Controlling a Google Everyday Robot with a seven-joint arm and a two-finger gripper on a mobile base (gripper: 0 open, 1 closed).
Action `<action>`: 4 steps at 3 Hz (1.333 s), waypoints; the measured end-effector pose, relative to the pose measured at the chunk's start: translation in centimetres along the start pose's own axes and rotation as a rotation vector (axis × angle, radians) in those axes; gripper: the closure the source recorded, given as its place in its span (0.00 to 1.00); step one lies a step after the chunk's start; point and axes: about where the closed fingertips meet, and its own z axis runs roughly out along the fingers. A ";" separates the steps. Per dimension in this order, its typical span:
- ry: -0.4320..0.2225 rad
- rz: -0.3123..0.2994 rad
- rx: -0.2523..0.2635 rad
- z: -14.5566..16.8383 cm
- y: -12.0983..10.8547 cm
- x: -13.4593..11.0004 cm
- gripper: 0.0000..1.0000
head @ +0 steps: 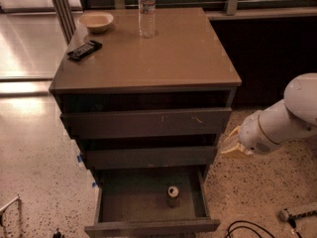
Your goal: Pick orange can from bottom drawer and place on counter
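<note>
The orange can [172,193] stands upright in the open bottom drawer [148,226], right of its middle, showing its silver top. The counter [148,58] is the tan top of the drawer cabinet. My gripper [233,145] is at the end of the white arm on the right, beside the cabinet's right edge at the height of the middle drawer, above and to the right of the can. It holds nothing that I can see.
On the counter stand a clear water bottle [146,11], a pale bowl [96,21] and a black remote [84,50]. Two upper drawers [148,123] are slightly open. Cables [247,229] lie on the speckled floor at the lower right.
</note>
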 end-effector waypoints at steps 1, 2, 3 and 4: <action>-0.090 -0.061 0.040 6.2 -1.6 0.8 1.00; -0.155 -0.047 0.075 13.0 -5.2 2.0 1.00; -0.172 0.009 0.041 20.7 -7.0 5.0 1.00; -0.172 0.009 0.041 20.8 -7.0 5.0 1.00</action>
